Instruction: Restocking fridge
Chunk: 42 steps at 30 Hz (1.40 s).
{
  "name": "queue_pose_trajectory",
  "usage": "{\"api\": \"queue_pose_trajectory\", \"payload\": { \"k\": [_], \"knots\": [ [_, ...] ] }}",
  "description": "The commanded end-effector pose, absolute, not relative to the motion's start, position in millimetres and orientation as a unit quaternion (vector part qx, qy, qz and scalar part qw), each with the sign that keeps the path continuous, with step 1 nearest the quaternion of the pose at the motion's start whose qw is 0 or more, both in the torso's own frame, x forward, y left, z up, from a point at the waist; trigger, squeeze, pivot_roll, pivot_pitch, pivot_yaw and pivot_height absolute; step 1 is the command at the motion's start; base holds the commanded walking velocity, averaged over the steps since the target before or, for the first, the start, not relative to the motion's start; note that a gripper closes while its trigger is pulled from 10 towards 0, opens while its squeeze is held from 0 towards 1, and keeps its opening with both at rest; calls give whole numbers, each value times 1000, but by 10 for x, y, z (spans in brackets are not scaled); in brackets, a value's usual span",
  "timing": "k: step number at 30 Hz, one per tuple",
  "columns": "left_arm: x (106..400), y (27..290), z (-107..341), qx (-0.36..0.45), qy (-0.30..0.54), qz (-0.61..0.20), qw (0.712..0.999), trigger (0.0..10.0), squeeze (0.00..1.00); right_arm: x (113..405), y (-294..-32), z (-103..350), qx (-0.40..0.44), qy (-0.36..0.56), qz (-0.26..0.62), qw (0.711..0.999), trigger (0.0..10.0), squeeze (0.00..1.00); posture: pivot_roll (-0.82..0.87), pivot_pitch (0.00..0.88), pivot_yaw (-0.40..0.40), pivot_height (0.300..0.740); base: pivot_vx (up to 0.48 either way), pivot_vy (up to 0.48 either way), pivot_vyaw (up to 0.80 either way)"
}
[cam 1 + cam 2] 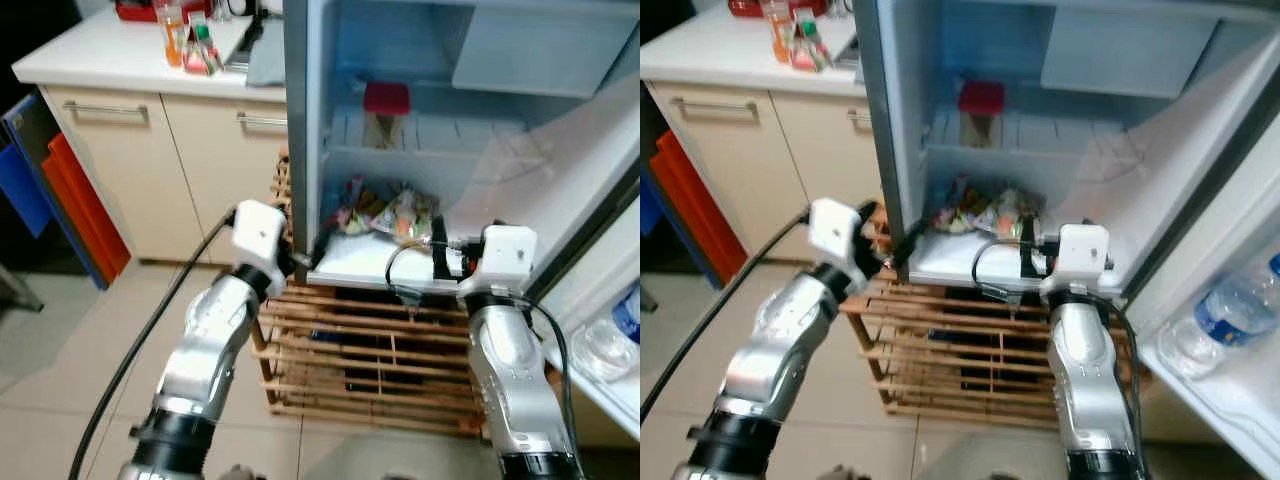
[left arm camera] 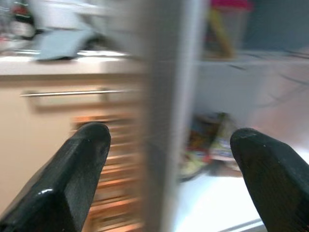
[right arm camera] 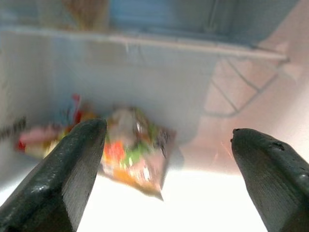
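One snack bag point(image 3: 133, 157) beyond open right hand point(image 3: 166, 181)

This is a home kitchen. A small open fridge point(image 1: 330, 120) holds food packets point(image 1: 385, 215) on its bottom shelf and a red-lidded container point(image 1: 386, 112) above, with water bottles point(image 1: 1230, 305) in its door. Beside it run cream cabinets point(image 1: 150, 160) with bar handles under a white counter point(image 1: 100, 55) bearing bottles point(image 1: 190, 40), over a beige tiled floor point(image 1: 60, 360).
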<state>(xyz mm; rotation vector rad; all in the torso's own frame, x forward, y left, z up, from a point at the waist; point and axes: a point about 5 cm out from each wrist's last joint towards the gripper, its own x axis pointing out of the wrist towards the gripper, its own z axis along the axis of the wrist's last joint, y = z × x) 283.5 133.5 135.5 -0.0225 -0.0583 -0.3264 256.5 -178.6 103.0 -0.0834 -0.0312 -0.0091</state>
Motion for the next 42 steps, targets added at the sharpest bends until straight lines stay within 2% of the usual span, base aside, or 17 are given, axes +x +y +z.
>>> {"api": "queue_pose_trajectory", "payload": {
  "k": [1, 4, 6, 11, 19, 29, 42],
  "knots": [
    [2749, 1504, 1322, -4, -20, -123, 992, 10000, 0, 2504, -1919, 988, -33, -8, -10, 999, 10000, 0, -37, 0, 23, 740, 0, 0, 0],
    [2609, 1597, 1232, 42, -18, -130, 990, 10000, 0, 2401, -2011, 853, -50, 15, -25, 998, 10000, 0, -26, 0, 15, 740, 0, 0, 0],
    [2607, 1557, 1214, 48, -16, -127, 991, 10000, 0, 2366, -2063, 793, -49, 30, -38, 998, 10000, 0, -22, 0, 16, 740, 0, 0, 0],
    [2800, 1391, 1419, 37, -53, -137, 988, 10000, 0, 2449, -1912, 851, -31, 25, -31, 999, 10000, 0, -45, 0, 31, 740, 0, 0, 0],
    [2946, 1270, 1504, 30, -64, -149, 986, 10000, 0, 2644, -1896, 877, 6, 23, -59, 998, 10000, 0, -82, 0, 54, 740, 0, 0, 0],
    [3041, 1123, 1541, 14, -77, -158, 984, 10000, 0, 2775, -2007, 925, -3, 26, -62, 998, 10000, 0, -97, 0, 24, 740, -274, 0, 0],
    [3046, 1048, 1525, 8, -83, -168, 982, 10000, 8, 2813, -1999, 923, -16, 31, -50, 998, 10000, 0, -107, 0, 8, 740, -276, 0, 0]
  ]
}}
